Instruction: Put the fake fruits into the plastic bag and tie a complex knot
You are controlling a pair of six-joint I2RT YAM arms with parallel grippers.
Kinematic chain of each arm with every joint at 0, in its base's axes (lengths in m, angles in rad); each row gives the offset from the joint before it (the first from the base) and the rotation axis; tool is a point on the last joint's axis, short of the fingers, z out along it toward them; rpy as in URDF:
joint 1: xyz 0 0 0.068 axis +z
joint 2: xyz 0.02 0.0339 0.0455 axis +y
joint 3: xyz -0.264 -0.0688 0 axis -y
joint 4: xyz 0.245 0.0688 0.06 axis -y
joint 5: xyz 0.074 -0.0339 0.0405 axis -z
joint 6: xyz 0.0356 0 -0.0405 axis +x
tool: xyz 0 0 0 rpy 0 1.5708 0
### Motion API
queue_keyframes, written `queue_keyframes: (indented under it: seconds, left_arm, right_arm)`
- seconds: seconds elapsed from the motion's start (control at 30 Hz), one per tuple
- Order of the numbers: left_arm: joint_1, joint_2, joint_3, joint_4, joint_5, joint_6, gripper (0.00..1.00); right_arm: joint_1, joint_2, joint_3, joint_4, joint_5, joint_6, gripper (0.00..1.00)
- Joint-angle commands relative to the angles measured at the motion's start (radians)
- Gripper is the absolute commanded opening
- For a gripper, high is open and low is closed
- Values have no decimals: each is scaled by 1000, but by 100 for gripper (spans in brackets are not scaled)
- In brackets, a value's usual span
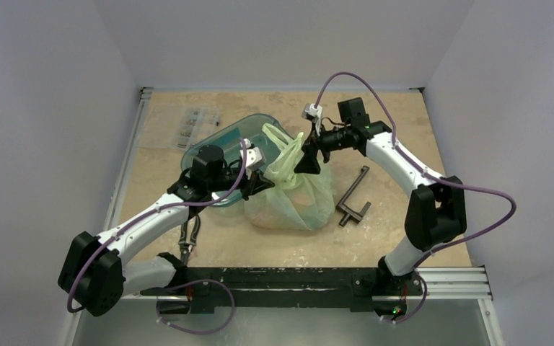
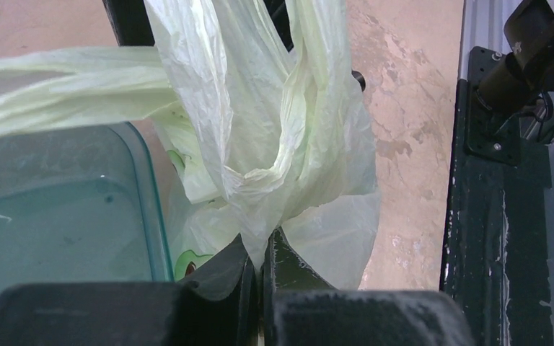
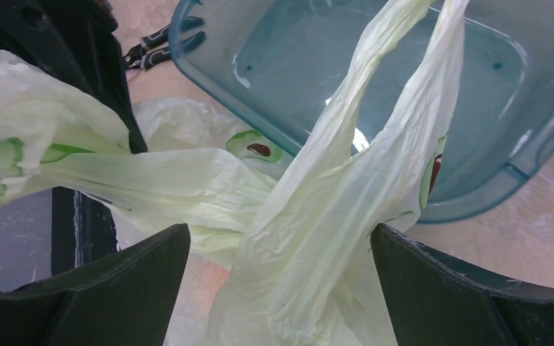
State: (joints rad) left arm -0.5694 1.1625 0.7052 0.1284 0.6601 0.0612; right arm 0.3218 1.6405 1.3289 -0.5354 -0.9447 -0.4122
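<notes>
The pale green plastic bag (image 1: pixel 292 198) sits bulging on the table's middle, its two handles (image 1: pixel 283 148) drawn up and crossed. Fake fruits show only as an orange-pink blur through the film (image 1: pixel 299 205) (image 3: pixel 202 284). My left gripper (image 1: pixel 260 180) is at the bag's left side, shut on a gathered fold of the bag (image 2: pixel 274 144), its fingers (image 2: pixel 292 267) pinching the plastic at their tips (image 2: pixel 262 241). My right gripper (image 1: pixel 309 162) hovers at the bag's top, open, and in the right wrist view its fingers (image 3: pixel 280 234) straddle the twisted handles (image 3: pixel 332 216) without touching them.
A translucent teal tub (image 1: pixel 231 140) (image 2: pixel 58 209) (image 3: pixel 375 65) stands just behind and left of the bag. A black clamp-like tool (image 1: pixel 353 198) lies to the bag's right. A clear plastic compartment box lies at back left. Black-handled pliers (image 1: pixel 187 238) lie by the left arm.
</notes>
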Motion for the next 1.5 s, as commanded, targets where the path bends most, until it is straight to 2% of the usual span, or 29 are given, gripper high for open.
queue_keyframes:
  seconds: [0.0,0.23,0.33,0.47,0.57,0.73,0.77,0.83,0.9,0.93,1.1,1.2,1.27,1.33,1.37,1.47]
  left_arm:
    - [7,-2,43,-18,59,67,0]
    - [8,-7,40,-47,74,115,0]
    - [8,-9,40,-52,85,132,0]
    - [8,-11,41,-62,103,154,0]
    - [8,-10,40,-68,110,170,0]
    - [26,7,49,-64,106,140,0]
    - [35,15,54,-68,116,132,0]
    - [52,37,72,-96,147,143,0]
    - [65,67,97,-159,179,183,0]
    - [68,84,114,-202,195,210,0]
    - [85,177,211,-353,255,275,0]
    - [96,217,252,-400,268,289,0]
    - [97,232,269,-422,272,307,0]
    - [100,247,287,-434,283,311,0]
    - [103,254,294,-439,289,305,0]
    - [110,282,317,-451,296,291,0]
  right_arm:
    - [23,-36,-42,95,4,19,99]
    - [23,8,-68,166,86,41,94]
    - [23,15,-84,199,117,69,99]
    - [22,22,-83,203,47,67,99]
    - [25,59,-43,123,7,15,99]
    - [28,59,-42,133,-32,8,65]
    - [28,47,-48,140,-29,15,54]
    - [28,25,-57,145,-28,21,25]
    - [28,-13,-81,181,-9,62,4]
    - [28,-39,-100,213,4,86,0]
    - [29,-164,-191,335,15,178,0]
    - [32,-209,-216,325,-1,156,1]
    - [32,-229,-227,287,-14,111,12]
    - [34,-246,-238,242,-36,56,36]
    - [34,-254,-241,221,-50,26,45]
    - [35,-281,-251,172,-81,-44,58]
